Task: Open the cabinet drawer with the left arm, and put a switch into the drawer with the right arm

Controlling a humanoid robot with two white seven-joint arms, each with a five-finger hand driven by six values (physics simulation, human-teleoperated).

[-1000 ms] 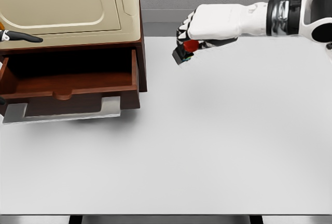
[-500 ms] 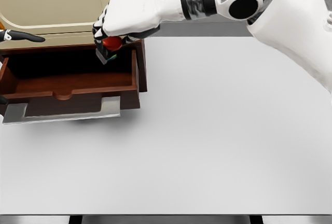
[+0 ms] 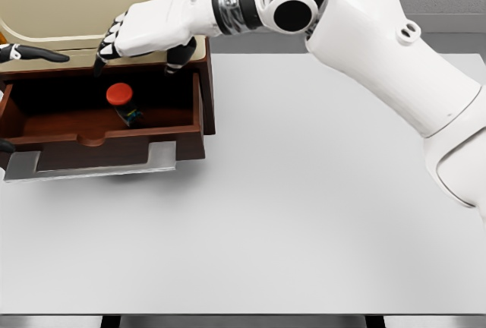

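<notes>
One right hand (image 3: 140, 32) reaches in from the picture's right on a long white arm and hangs over the open drawer (image 3: 106, 127). Its fingers (image 3: 106, 43) are spread and point downward, and they hold nothing. Directly below the hand, apart from it, is the one switch (image 3: 121, 102): a round red button on a dark body, tilted. It sits within the drawer's outline, near the middle; whether it rests on the drawer floor cannot be told.

The drawer is the only one seen. It is dark reddish-brown wood, pulled out toward the camera, with one pale metal handle (image 3: 91, 162) across its front, lower than the hand. It belongs to a single cabinet (image 3: 91, 1) with a beige top, which lies behind and above the hand at the picture's upper left.

To the left of the right hand, at the picture's edge, a dark finger-like tip of the left hand (image 3: 34, 54) shows beside the cabinet's upper rim. Too little of it shows to tell how it is held.

The cabinet stands on one white desk (image 3: 319, 206), which stretches out below and to the right of the hand.
</notes>
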